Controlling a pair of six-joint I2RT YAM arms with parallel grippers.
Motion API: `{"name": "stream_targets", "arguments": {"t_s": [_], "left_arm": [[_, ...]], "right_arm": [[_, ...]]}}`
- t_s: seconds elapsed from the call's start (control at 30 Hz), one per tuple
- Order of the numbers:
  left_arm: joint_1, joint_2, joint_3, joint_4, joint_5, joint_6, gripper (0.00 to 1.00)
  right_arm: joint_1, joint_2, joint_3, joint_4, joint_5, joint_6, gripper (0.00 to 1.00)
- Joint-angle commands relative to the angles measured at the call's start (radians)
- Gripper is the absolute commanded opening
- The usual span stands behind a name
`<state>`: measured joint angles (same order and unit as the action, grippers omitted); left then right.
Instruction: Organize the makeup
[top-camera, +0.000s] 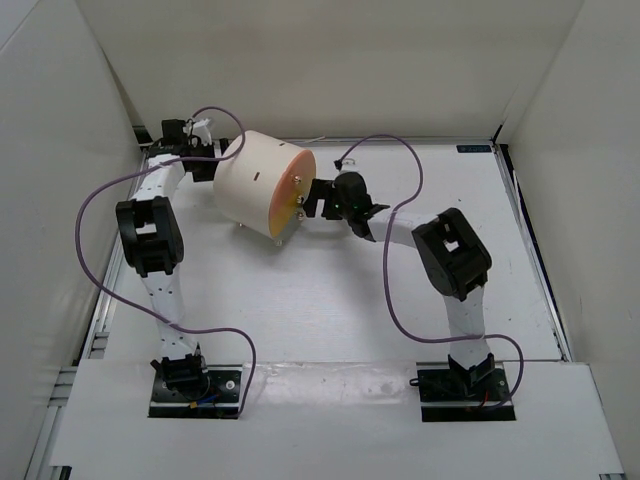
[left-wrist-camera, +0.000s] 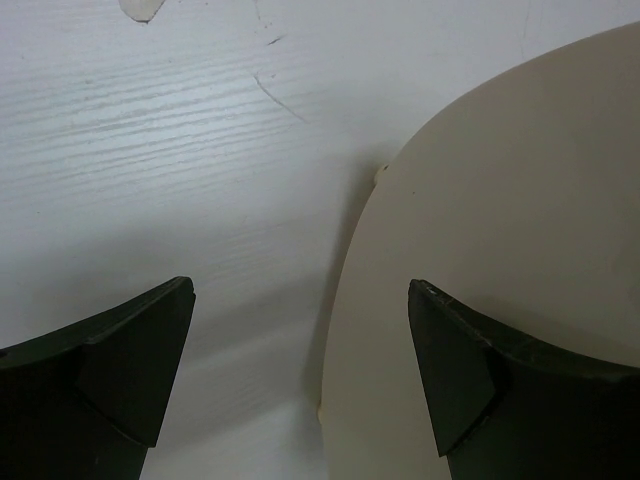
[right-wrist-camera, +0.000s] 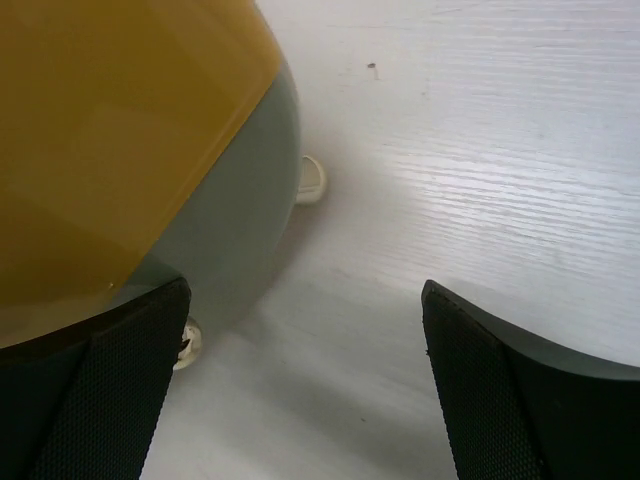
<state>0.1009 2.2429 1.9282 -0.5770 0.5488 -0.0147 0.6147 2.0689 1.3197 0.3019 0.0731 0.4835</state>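
Two arms reach toward one big cream cylinder (top-camera: 262, 180) on the white table (top-camera: 400, 300). The left gripper (top-camera: 210, 160) is at its back and the right gripper (top-camera: 312, 198) is at its orange front (top-camera: 292, 195).

Left wrist view: the jaws are wide apart and hold nothing. One finger is over the cream wall.

Right wrist view: the jaws are wide apart, near a small white foot (right-wrist-camera: 312, 180).

I cannot tell where the makeup is.

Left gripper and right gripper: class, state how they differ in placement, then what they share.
The left gripper is at the cylinder's plain cream end; the right gripper is at its orange front. The left gripper's camera shows a cream surface; the right gripper's shows the orange face and small white feet. Both stand open, holding nothing.
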Motion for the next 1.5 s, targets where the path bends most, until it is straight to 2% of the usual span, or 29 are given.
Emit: {"name": "stream_targets", "arguments": {"t_s": [0.0,0.13,0.23,0.4,0.6,0.63,0.67,0.73,0.77,0.83,0.87,0.93,1.0,1.07,1.1,1.17,1.2,1.47], "left_arm": [[-0.027,-0.095,0.006,-0.003,0.04,0.039,0.98],[-0.04,-0.089,0.002,0.006,0.069,0.048,0.98],[-0.052,-0.089,0.008,-0.021,0.08,0.085,0.98],[-0.061,-0.129,-0.024,-0.029,0.041,0.119,0.98],[0.0,-0.218,-0.087,-0.04,0.013,0.097,0.98],[0.009,-0.236,-0.103,-0.038,-0.013,0.076,0.98],[0.016,-0.255,-0.145,-0.02,-0.1,0.058,0.98],[0.028,-0.31,-0.166,-0.029,-0.217,-0.023,0.98],[0.04,-0.347,-0.167,-0.061,-0.357,-0.062,0.98],[0.059,-0.399,-0.178,-0.099,-0.475,-0.16,0.98],[0.062,-0.435,-0.219,-0.098,-0.575,-0.183,0.98],[0.059,-0.576,-0.297,-0.067,-0.659,-0.217,0.98],[0.031,-0.738,-0.43,-0.025,-0.735,-0.264,0.98],[0.004,-0.837,-0.513,-0.027,-0.803,-0.35,0.98],[-0.009,-0.935,-0.602,-0.021,-0.828,-0.384,0.98],[-0.009,-1.067,-0.696,0.003,-0.814,-0.418,0.98],[-0.016,-1.101,-0.771,0.012,-0.802,-0.416,0.98],[-0.018,-1.286,-0.868,-0.116,-0.871,-0.41,0.98]], "right_arm": [[0.036,0.045,0.059,0.181,0.043,0.112,0.99],[0.054,0.076,0.046,0.311,0.04,0.155,0.99],[0.072,0.045,0.006,0.319,0.068,0.145,0.99],[0.085,-0.136,-0.17,0.293,0.185,0.102,0.99],[-0.007,-0.366,-0.332,0.151,0.252,0.118,0.99],[-0.019,-0.4,-0.359,0.119,0.307,0.106,0.99],[-0.029,-0.43,-0.362,0.076,0.335,0.087,0.99],[-0.065,-0.498,-0.332,-0.097,0.393,0.032,0.99],[-0.078,-0.541,-0.318,-0.225,0.418,0.026,0.99],[-0.13,-0.578,-0.291,-0.332,0.467,0.001,0.99],[-0.151,-0.602,-0.289,-0.36,0.461,-0.026,0.99],[-0.228,-0.663,-0.306,-0.394,0.412,-0.121,0.99],[-0.289,-0.688,-0.313,-0.437,0.381,-0.121,0.99],[-0.4,-0.719,-0.304,-0.523,0.262,-0.122,0.99],[-0.473,-0.728,-0.307,-0.541,0.161,-0.122,0.99],[-0.529,-0.75,-0.309,-0.572,0.066,-0.146,0.99],[-0.571,-0.75,-0.322,-0.572,-0.035,-0.17,0.99],[-0.59,-0.79,-0.359,-0.52,-0.114,-0.201,0.99]]}}
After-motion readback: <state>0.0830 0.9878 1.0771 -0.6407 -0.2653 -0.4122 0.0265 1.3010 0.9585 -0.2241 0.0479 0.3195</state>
